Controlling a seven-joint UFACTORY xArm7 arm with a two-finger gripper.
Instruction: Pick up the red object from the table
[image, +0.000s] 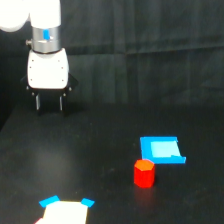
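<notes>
My gripper (49, 103) hangs empty above the far side of the black table (100, 165), toward the exterior view's left, its two dark fingers (38, 102) parted with a clear gap between them, while my arm is cut off by the top edge. The red block (144, 173) stands upright on the table well apart from me, toward the exterior view's right, just in front of a flat blue tray (161, 150). At the bottom edge a white piece with blue corners (66, 210) is cut off and too blurred to identify.

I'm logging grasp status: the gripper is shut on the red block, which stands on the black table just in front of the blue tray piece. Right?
Not quite. The gripper holds nothing; it hangs far from the red block. The exterior view shows this. The block does stand on the black table just in front of the blue tray piece.
</notes>
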